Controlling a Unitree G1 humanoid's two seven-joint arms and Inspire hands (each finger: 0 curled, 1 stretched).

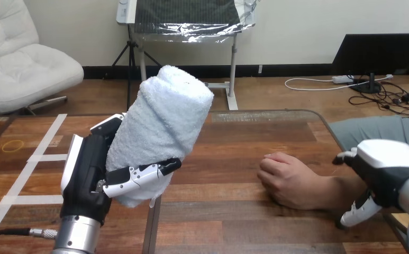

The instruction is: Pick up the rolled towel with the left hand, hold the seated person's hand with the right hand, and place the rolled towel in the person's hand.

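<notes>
While the left hand grips the one rolled towel, the right hand hovers open by the person's wrist.
The left hand's fingers curl round the towel's lower end; the roll rises tilted above them, off the counter. Beyond the right hand's open fingers, the one person's hand rests on the counter.

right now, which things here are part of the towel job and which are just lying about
In the job: rolled towel, held up in the left hand; person's hand, resting on the wooden table; right hand open by the person's wrist.
Lying about: white tape strips at the view's left.
</notes>
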